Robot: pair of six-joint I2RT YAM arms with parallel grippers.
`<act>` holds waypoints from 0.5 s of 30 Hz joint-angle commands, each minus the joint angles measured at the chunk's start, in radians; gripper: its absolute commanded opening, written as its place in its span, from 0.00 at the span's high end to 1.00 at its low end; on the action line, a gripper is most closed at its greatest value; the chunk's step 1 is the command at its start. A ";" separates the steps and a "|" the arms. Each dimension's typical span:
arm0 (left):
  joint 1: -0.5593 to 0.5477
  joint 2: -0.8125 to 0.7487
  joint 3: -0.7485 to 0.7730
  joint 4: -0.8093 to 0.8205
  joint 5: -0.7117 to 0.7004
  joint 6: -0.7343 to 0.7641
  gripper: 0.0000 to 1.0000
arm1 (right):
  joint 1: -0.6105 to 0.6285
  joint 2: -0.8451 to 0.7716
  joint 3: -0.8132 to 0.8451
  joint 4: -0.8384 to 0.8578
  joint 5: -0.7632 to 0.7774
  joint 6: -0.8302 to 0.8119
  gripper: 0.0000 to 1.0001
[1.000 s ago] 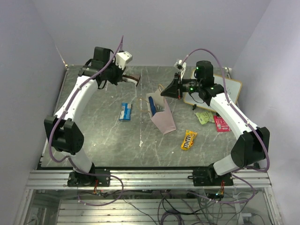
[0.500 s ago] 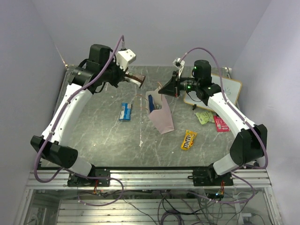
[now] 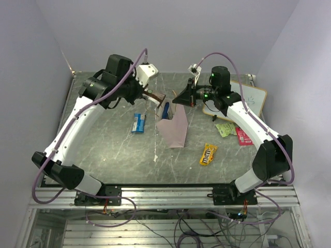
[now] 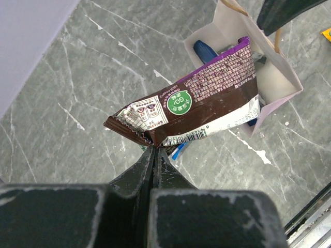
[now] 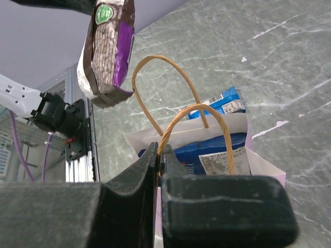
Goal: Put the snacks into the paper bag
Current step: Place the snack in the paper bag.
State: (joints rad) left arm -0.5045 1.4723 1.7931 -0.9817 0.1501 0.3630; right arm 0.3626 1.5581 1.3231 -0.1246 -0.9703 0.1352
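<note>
The pale paper bag (image 3: 175, 130) stands mid-table, and its mouth faces up in the left wrist view (image 4: 227, 23). My right gripper (image 3: 182, 98) (image 5: 159, 152) is shut on one of the bag's thin handles (image 5: 178, 121) and holds it up. A dark blue chip bag (image 5: 207, 150) (image 4: 206, 51) sits inside. My left gripper (image 3: 151, 95) (image 4: 153, 148) is shut on the end of the brown bar (image 3: 157, 97) (image 4: 207, 98). The bar hangs just above the bag's left rim.
On the table lie a blue-white packet (image 3: 138, 123) left of the bag, yellow M&M's (image 3: 208, 154) front right, and a light green packet (image 3: 225, 128) beside a pink-red one (image 3: 244, 136). A white scribbled board (image 3: 243, 101) stands behind my right arm.
My left arm has swung right, carrying the brown bar to the bag's mouth. My right gripper has barely moved, and the bag has stayed in about the same place.
</note>
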 commanded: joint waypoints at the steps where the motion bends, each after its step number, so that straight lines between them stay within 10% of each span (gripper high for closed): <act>1: -0.044 0.014 -0.007 -0.005 -0.050 0.004 0.93 | 0.006 0.012 0.037 0.031 0.015 0.015 1.00; 15: -0.134 0.133 -0.067 0.062 -0.131 -0.096 0.93 | 0.002 -0.010 0.011 0.043 -0.018 0.013 1.00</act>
State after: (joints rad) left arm -0.6277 1.6043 1.7481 -0.9699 0.0589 0.3214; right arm 0.3660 1.5642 1.3258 -0.1165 -0.9764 0.1413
